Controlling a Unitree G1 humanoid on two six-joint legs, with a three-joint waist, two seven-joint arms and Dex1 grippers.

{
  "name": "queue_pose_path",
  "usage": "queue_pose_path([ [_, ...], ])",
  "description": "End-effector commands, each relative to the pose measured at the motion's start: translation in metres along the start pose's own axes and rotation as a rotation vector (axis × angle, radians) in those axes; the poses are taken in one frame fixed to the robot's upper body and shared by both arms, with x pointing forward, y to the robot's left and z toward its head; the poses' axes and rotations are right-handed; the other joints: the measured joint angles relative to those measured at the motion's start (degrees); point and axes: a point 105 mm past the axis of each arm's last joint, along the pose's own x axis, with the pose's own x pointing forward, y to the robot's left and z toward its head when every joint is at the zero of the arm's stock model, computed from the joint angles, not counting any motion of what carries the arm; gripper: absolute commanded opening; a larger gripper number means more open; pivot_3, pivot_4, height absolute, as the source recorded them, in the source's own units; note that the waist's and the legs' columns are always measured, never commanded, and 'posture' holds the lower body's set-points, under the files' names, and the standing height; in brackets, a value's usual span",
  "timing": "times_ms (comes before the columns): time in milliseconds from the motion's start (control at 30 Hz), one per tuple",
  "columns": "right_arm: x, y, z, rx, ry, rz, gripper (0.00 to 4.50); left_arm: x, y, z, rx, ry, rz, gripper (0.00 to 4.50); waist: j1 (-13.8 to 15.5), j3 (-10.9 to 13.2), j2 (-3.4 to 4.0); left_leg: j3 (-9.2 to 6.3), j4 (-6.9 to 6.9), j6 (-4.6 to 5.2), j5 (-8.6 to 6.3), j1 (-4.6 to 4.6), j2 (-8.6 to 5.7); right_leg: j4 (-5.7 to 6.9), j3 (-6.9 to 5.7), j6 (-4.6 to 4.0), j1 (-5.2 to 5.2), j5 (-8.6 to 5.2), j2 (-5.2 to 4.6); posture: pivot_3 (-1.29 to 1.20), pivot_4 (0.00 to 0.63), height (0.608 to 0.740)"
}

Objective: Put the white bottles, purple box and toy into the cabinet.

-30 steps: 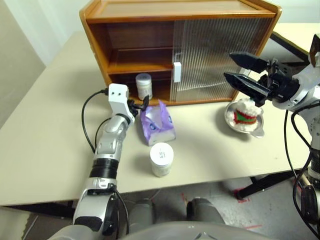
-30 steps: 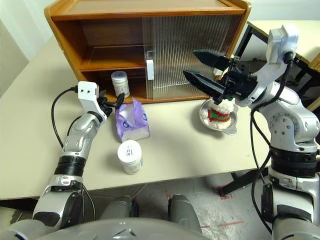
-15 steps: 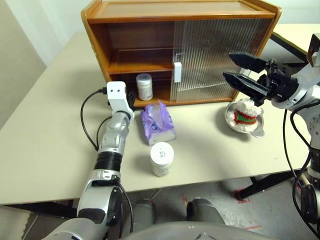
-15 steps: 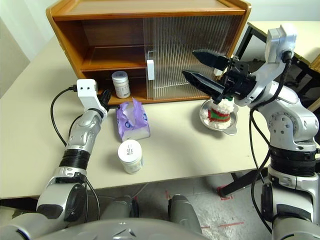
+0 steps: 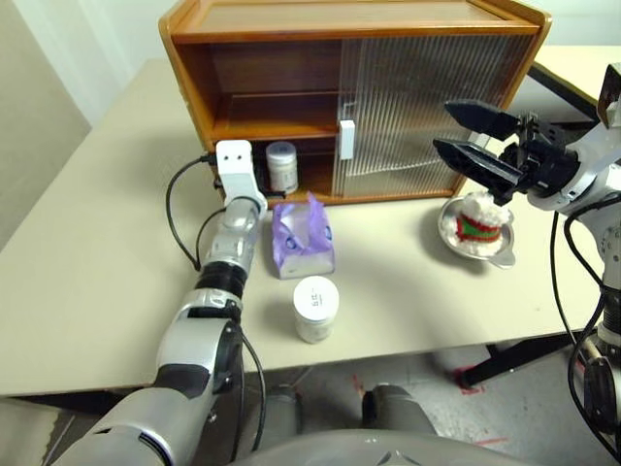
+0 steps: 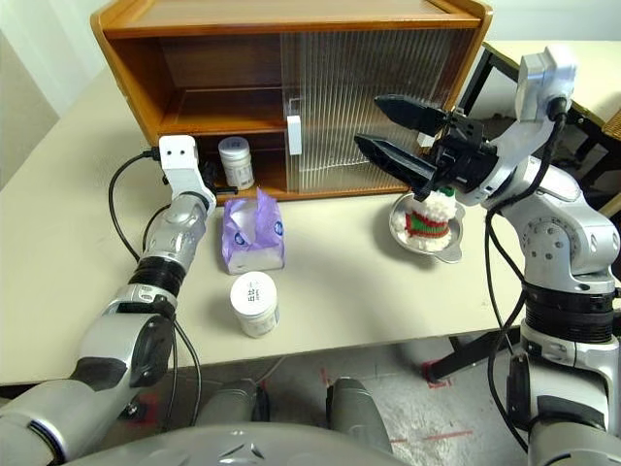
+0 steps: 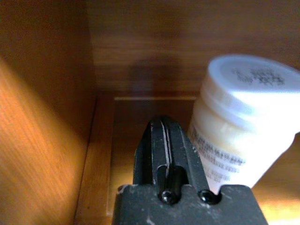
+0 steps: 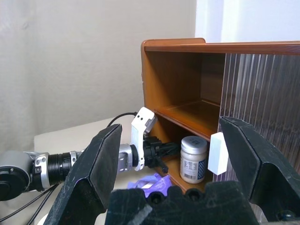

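Reaching level into the wooden two-shelf cabinet (image 5: 291, 58), left gripper (image 7: 166, 140), jaws now pressed together, empty, beside squat white plastic jar (image 5: 281, 167) on lower shelf; a second ago spread, outside. Right gripper (image 5: 475, 141) unchanged, jaws spread, above the counter (image 5: 97, 243).

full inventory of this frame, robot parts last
cabinet: 1, brown wood, back of table; sliding door covers its right half
white bottles: 2; one on lower shelf, one on table near front edge
purple box: 1, lilac, on table before the open side
toy: 1, white with red-green band, in steel bowl, right
table: 1, beige
left gripper: shut, empty, inside lower shelf beside the bottle
right gripper: open, above the toy
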Motion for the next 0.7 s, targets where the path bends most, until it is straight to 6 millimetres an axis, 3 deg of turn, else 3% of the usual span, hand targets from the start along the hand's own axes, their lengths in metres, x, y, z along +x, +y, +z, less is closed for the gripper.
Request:
queue_pose_path([
  [33,-0.001,0.003,0.005,-0.026,-0.006,0.003,4.5,0.002,-0.014,-0.005,0.02,0.022,-0.037,0.05,0.32,0.0,0.0,0.0,0.0,0.0,0.0,0.0,-0.01,0.0,-0.01,0.02,0.0,0.0,0.01,-0.04,0.0,0.74],
  [700,-0.003,0.004,0.007,-0.037,-0.009,-0.011,4.5,0.007,-0.057,-0.008,0.035,0.065,-0.175,0.05,0.2,0.0,-0.02,0.04,0.0,-0.04,-0.02,-0.04,-0.09,-0.09,-0.01,0.03,-0.01,0.05,0.05,-0.07,0.0,0.74],
])
